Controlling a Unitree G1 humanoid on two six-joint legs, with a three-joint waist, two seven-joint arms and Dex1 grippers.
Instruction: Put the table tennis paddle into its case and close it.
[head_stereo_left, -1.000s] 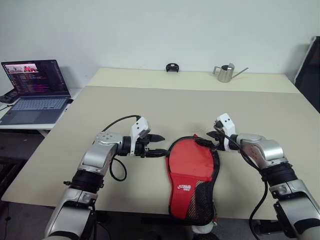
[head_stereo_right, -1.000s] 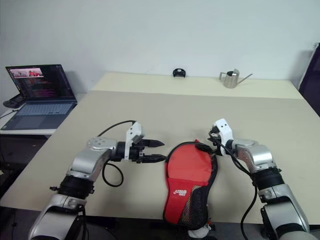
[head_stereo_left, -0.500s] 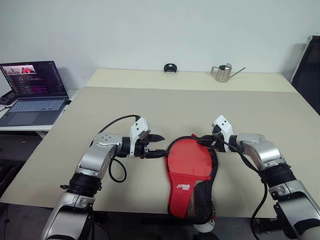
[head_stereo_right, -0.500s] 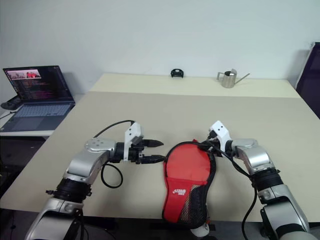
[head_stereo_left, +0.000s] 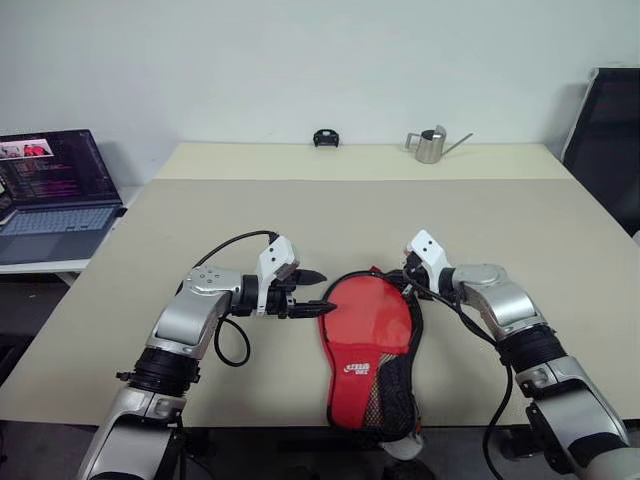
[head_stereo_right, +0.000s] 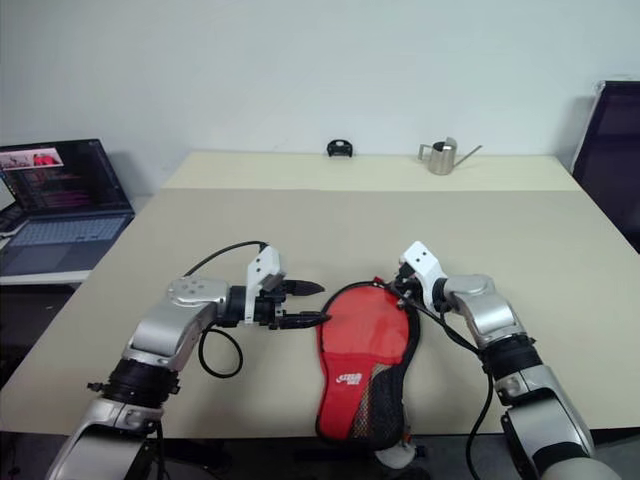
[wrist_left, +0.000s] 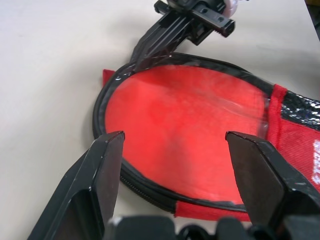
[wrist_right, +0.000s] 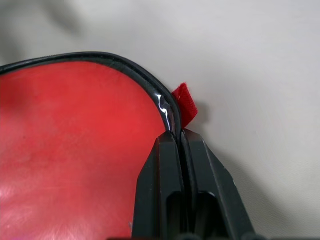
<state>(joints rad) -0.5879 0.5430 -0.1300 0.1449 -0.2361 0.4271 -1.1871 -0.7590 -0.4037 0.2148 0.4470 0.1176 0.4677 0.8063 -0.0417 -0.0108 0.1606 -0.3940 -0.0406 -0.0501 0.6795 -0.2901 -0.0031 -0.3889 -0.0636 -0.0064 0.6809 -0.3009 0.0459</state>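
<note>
laptop (head_stereo_left: 45, 195), watering can (head_stereo_left: 430, 146) beyond case (head_stereo_left: 370, 350)

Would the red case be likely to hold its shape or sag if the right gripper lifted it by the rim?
The case would probably sag: it looks like soft fabric and mesh. The right gripper, shut on its zipper rim, pinches one small spot, so the rest may droop. Its glossy face looks slippery.

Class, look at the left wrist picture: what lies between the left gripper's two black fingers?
In the left wrist view, the case's round red end with its black zipper rim lies between the open left gripper's fingers; they do not touch it.
</note>
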